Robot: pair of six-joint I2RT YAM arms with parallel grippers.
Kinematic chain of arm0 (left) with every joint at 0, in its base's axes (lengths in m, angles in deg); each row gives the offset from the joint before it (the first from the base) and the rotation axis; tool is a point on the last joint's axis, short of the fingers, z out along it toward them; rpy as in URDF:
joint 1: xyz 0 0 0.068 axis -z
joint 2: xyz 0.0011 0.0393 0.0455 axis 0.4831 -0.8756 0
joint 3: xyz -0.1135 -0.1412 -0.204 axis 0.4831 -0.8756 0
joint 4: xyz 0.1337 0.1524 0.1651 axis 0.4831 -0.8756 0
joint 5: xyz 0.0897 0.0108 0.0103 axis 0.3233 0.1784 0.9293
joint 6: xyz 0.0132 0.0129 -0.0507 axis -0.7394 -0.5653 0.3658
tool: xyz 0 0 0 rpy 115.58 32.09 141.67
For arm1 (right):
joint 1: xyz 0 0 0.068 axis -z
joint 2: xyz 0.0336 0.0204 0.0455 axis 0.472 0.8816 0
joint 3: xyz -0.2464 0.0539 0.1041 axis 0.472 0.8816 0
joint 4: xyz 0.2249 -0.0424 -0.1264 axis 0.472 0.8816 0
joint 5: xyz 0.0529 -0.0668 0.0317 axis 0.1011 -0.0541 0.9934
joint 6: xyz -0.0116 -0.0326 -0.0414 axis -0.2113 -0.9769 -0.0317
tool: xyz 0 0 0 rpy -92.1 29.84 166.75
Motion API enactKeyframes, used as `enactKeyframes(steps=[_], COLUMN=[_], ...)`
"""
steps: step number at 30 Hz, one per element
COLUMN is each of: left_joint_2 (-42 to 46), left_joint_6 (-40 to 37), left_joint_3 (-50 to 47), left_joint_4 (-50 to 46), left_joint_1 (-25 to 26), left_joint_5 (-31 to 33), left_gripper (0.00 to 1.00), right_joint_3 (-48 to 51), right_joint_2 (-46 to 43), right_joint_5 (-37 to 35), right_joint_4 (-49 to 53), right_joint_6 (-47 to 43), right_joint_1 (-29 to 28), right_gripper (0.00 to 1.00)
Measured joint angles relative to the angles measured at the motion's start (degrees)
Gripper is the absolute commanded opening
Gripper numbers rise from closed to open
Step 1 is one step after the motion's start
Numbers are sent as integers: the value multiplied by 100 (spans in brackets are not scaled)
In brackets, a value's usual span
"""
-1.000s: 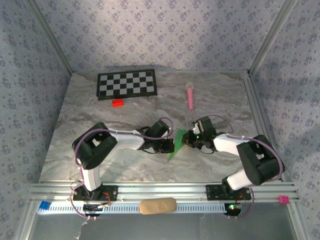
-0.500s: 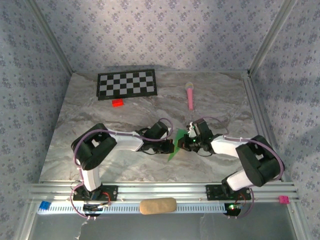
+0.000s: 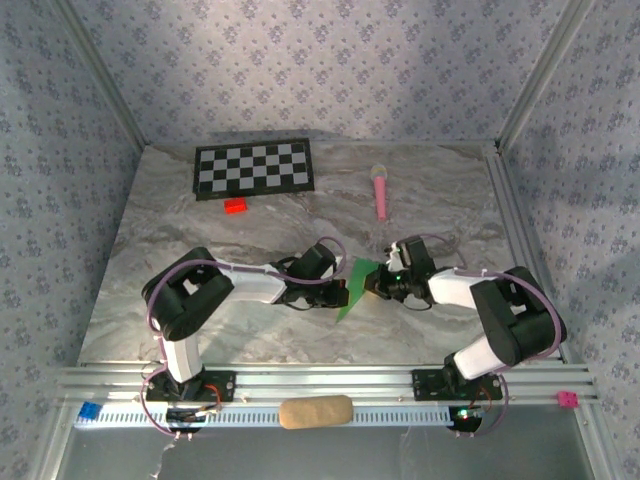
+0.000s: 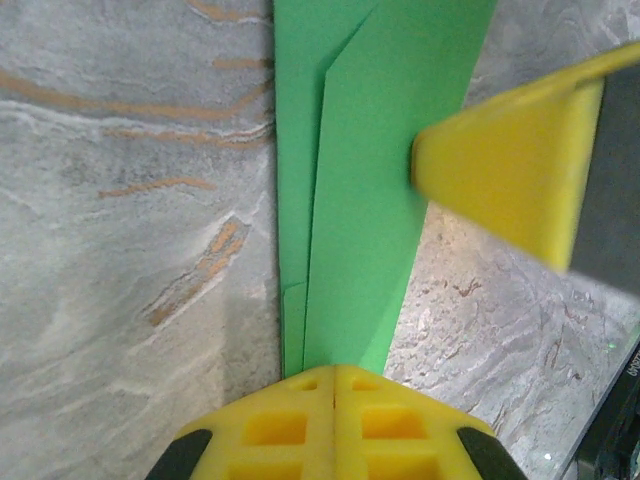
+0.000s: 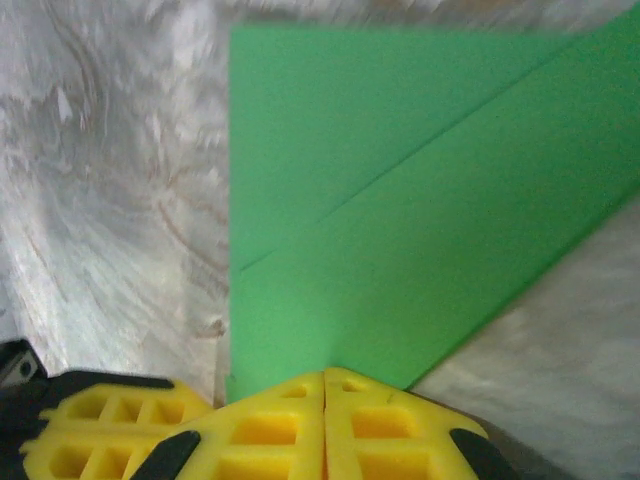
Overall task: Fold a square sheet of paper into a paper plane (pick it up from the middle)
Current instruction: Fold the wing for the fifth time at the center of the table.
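**A:** Top view, anything moved?

**B:** The right gripper [image 3: 370,288] nudged in toward the left gripper [image 3: 340,296] half a second back. It now sits out again, where it was a second ago. The green sheet [image 3: 352,290] is between them, just below frame centre, same spot and same outline.

**A:** Left wrist?

**B:** Left gripper [image 4: 335,372] is fully closed at bottom centre, pinching the sheet's [image 4: 350,200] narrow end. Folded layers run up the middle. A yellow finger [image 4: 505,180] of the right gripper touches the sheet's edge at frame right.

**A:** Right wrist?

**B:** Right gripper [image 5: 325,378] is also closed, pressing on the sheet's [image 5: 400,250] near edge at bottom centre. One diagonal crease climbs to the upper right.

**A:** So?

**B:** It reads as a small adjusting stroke, not a new fold. The sheet is a folded wedge, not a dart yet, so more folds are needed. I can't tell if it's clear of the table [image 3: 200,230].
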Motion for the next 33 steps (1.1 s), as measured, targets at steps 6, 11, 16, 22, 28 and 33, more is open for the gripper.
enactKeyframes(steps=[6,11,16,22,28,33], left_joint_2=[2,42,79,389,992,1471], left_joint_6=[2,28,149,278,142,39], left_joint_3=[-105,-229,-293,-474,-485,-487], left_joint_4=[201,393,468,254,-507,-761], left_joint_1=[116,153,173,345,372,125], left_joint_5=[31,33,39,247,529,599], left_gripper=[0,0,0,2,16,24], right_joint_3=[-114,-356,-612,-623,-492,-42], right_joint_2=[-2,90,188,-107,-828,-1484], right_joint_5=[-278,-533,-562,-879,-1541,-1679], right_joint_4=[37,111,199,570,1108,1235], right_joint_6=[-15,-120,-173,-192,-225,-98], right_joint_1=[529,861,892,549,42,-26], right_gripper=[9,9,13,19,23,34])
